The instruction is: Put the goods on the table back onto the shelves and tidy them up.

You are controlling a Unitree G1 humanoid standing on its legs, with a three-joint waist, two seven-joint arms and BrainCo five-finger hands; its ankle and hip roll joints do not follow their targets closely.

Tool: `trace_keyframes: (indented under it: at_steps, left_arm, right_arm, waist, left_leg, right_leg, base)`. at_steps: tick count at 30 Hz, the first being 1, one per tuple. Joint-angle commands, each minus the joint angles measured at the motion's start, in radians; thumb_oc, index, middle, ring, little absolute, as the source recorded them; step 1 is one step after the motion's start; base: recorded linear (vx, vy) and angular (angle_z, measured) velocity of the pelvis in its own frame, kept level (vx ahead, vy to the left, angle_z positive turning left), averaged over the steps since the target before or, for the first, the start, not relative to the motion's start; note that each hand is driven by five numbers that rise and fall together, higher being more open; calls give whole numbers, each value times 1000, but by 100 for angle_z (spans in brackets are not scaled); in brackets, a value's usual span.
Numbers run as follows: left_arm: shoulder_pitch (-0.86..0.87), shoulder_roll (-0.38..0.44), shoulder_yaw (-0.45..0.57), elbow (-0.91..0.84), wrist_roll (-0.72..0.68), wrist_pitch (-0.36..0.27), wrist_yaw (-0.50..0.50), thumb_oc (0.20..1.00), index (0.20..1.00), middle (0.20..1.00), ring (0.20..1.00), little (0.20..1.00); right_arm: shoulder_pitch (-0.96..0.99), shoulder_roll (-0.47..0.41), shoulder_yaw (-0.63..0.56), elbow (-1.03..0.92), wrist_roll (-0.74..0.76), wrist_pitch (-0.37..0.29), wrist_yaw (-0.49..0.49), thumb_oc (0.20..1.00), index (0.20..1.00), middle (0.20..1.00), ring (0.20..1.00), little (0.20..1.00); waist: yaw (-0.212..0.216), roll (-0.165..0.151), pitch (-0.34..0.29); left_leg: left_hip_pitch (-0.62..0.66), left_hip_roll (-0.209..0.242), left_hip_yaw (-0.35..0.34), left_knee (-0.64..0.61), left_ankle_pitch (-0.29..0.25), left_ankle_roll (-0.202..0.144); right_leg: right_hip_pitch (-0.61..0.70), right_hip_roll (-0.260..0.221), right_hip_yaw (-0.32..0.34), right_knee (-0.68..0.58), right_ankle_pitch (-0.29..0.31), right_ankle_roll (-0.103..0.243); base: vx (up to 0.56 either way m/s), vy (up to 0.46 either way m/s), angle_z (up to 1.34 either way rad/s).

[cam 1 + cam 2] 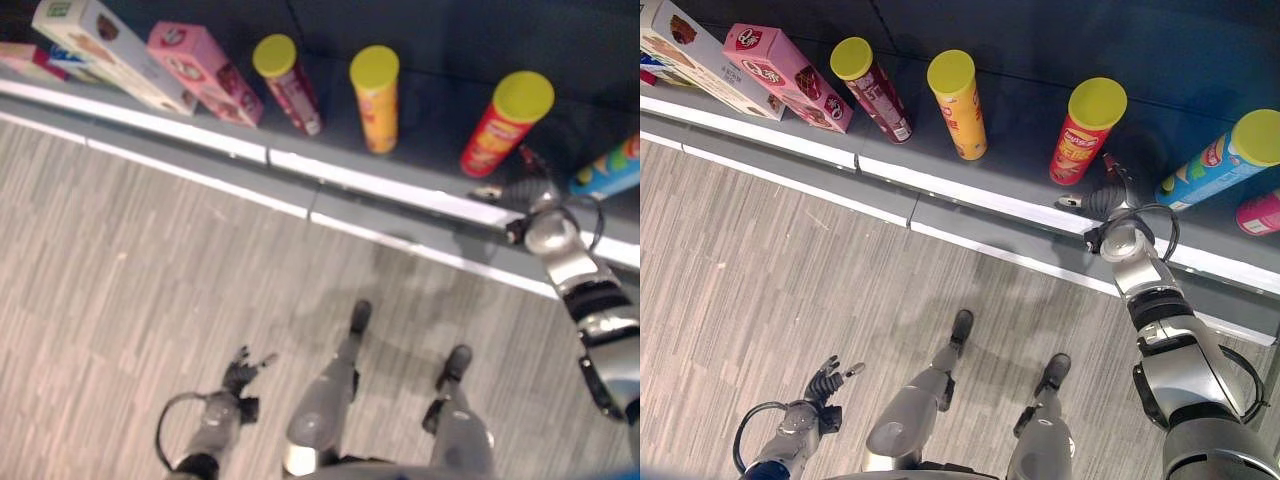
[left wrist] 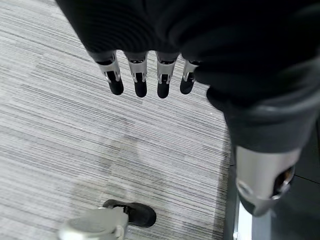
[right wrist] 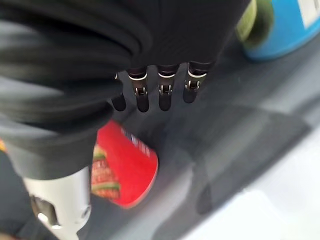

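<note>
Nearest the robot is a floor (image 1: 760, 260) of grey wood-grain planks, a wide bare stretch running up to the shelf. The left hand (image 1: 826, 382) hangs low over this floor, well apart from the shelf, its fingers (image 2: 140, 82) straight and relaxed, holding nothing.

Beyond the floor, a long white strip (image 1: 970, 195) edges the front of a dark grey shelf (image 1: 1020, 150), which crosses the view at a slant from the left side toward the right. A dark back wall (image 1: 1040, 40) rises behind the goods.

The right hand (image 1: 1102, 196) reaches over the white edge onto the shelf board. Its fingers (image 3: 165, 95) are extended and loose, gripping nothing, with the red can (image 1: 1081, 131) just beside it; the right wrist view does not show whether they touch.

On the shelf stand four tall cans with yellow lids, spaced apart with bare board between them: a dark red can (image 1: 872, 88), an orange can (image 1: 960, 104), the red can, and a blue can (image 1: 1211, 160) on the robot's right. A fifth, pink can (image 1: 1260, 213) shows partly at the right border. On the robot's left lie boxes, side by side: a pink box (image 1: 785, 75), a white box (image 1: 695, 55) and, past them, smaller blue and pink ones.
</note>
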Motion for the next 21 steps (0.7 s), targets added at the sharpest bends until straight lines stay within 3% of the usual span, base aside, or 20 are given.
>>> trace_keyframes:
  at_steps: [1, 8, 13, 17, 21]
  left_arm:
    - [-39, 37, 18, 55, -12, -6, 38, 1000, 1000, 1000, 1000, 1000]
    - [-54, 37, 65, 79, 14, 13, 25, 1000, 1000, 1000, 1000, 1000]
    - [-34, 27, 107, 113, 53, 28, 1, 1000, 1000, 1000, 1000, 1000]
    - [-12, 23, 125, 119, 64, 31, -14, 1000, 1000, 1000, 1000, 1000]
    - [7, 17, 126, 104, 71, 28, -23, 1000, 1000, 1000, 1000, 1000]
  right_arm:
    - [53, -11, -19, -156, -74, -11, -51, 1000, 1000, 1000, 1000, 1000]
    - [309, -30, -110, -486, -100, -64, 23, 1000, 1000, 1000, 1000, 1000]
    - [548, -18, -92, -664, -36, -118, 211, 1000, 1000, 1000, 1000, 1000]
    - [692, 45, -90, -636, 45, -114, 302, 1000, 1000, 1000, 1000, 1000]
    - [810, 131, -69, -436, 40, -77, 345, 1000, 1000, 1000, 1000, 1000]
  waist:
    - [-19, -81, -56]
    - [-59, -119, -89]
    - [-95, -158, -138]
    - [-112, -172, -164]
    - [-134, -188, -199]
  left_leg:
    - [11, 39, 67, 0, -104, -50]
    - [46, 53, 87, 3, -122, -50]
    - [102, 72, 118, 8, -144, -51]
    - [140, 82, 138, 9, -157, -51]
    - [187, 93, 163, 11, -176, -51]
  right_leg:
    - [-113, -100, 126, 137, -32, 32]
    - [-85, -90, 137, 119, -30, 32]
    - [-35, -74, 146, 92, -30, 31]
    - [-6, -65, 153, 80, -30, 32]
    - [21, -53, 170, 67, -28, 32]
  base:
    - [21, 7, -4]
    - [25, -9, -13]
    - [53, -7, -15]
    - [44, 11, -22]
    - [46, 0, -17]
